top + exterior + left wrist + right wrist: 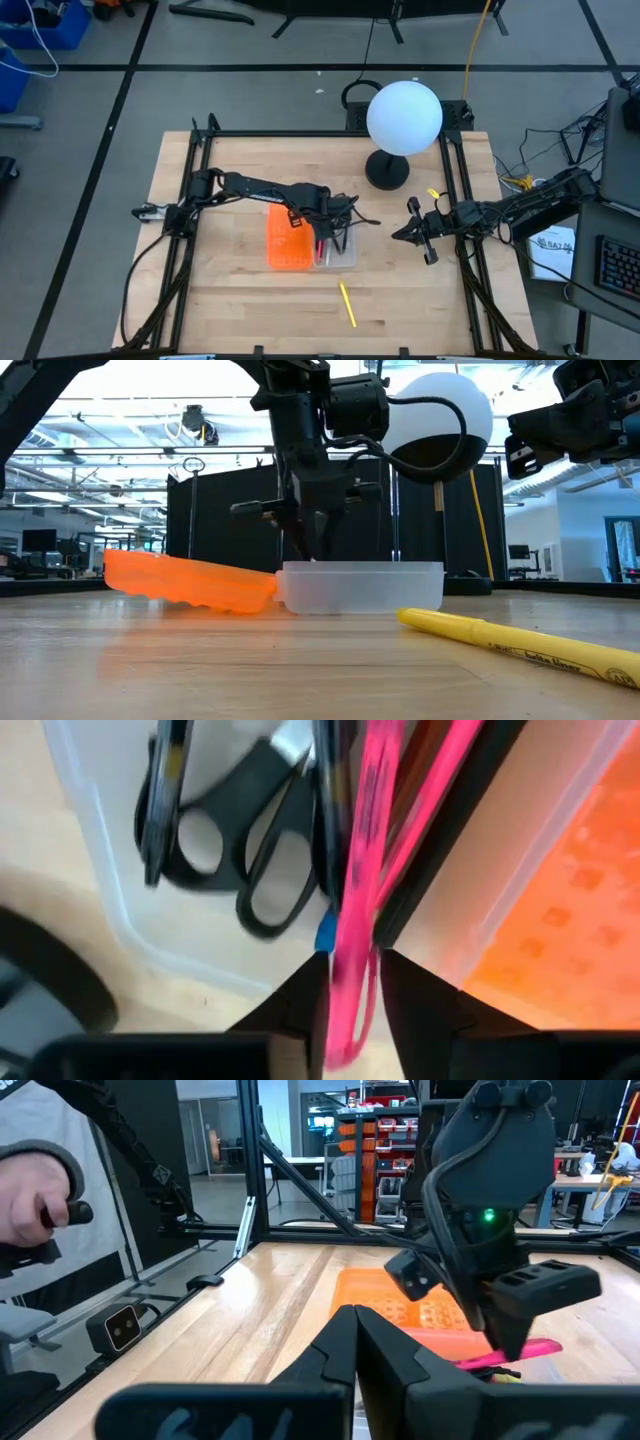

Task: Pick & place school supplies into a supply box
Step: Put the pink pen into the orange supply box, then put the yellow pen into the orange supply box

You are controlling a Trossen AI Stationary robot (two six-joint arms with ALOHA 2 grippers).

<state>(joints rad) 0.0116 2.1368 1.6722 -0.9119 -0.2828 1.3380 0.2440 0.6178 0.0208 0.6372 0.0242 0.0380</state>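
The supply box is a clear tray joined to an orange panel at mid-table. In it lie black-handled scissors and dark pens. My left gripper hangs over the tray, pointing steeply down, open, with a pink pen between its fingertips. The pen runs along the tray's length. A yellow pen lies flat on the wood nearer the front edge. My right gripper waits shut at the table's right, held level above the wood. My left gripper has the pink pen's shaft between its open fingers, which come from above and lie across the pen. A slim gap shows beside one finger. Whether the other finger touches the pen, I cannot tell.
A lamp with a white globe stands at the table's far right. A black frame runs along the table's sides. A person's hand holds a controller beyond the table. Bare wood lies left of the orange panel and along the front.
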